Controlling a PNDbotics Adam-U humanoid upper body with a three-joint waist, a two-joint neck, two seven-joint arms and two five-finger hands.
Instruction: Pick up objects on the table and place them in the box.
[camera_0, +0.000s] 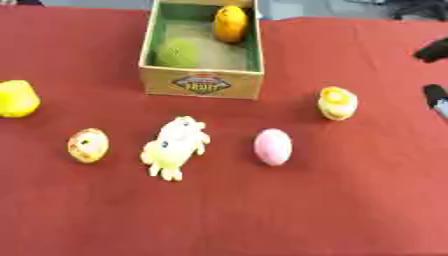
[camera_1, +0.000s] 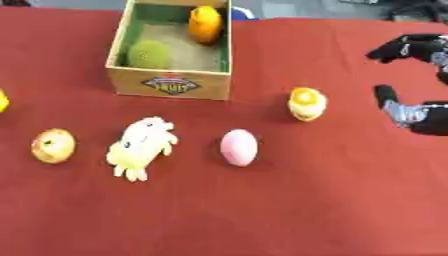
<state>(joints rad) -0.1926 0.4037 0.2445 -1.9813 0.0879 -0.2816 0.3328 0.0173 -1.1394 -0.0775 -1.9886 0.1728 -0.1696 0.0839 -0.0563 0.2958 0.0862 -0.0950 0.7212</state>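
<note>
A cardboard box (camera_0: 203, 82) stands at the back of the red table, holding an orange fruit (camera_0: 230, 23) and a green round thing (camera_0: 178, 52). On the cloth lie a yellow fruit (camera_0: 17, 98) at the far left, a red-and-yellow apple, a pale yellow plush toy (camera_0: 176, 146), a pink egg (camera_0: 273, 146) and a small yellow-topped cake (camera_0: 338, 103). My right hand (camera_1: 411, 80) hovers at the right edge, thumb and fingers spread apart, holding nothing, to the right of the cake. The left hand does not show.
The red cloth (camera_0: 262, 215) covers the whole table, with bare room along the front. Dark shapes lie past the far right corner.
</note>
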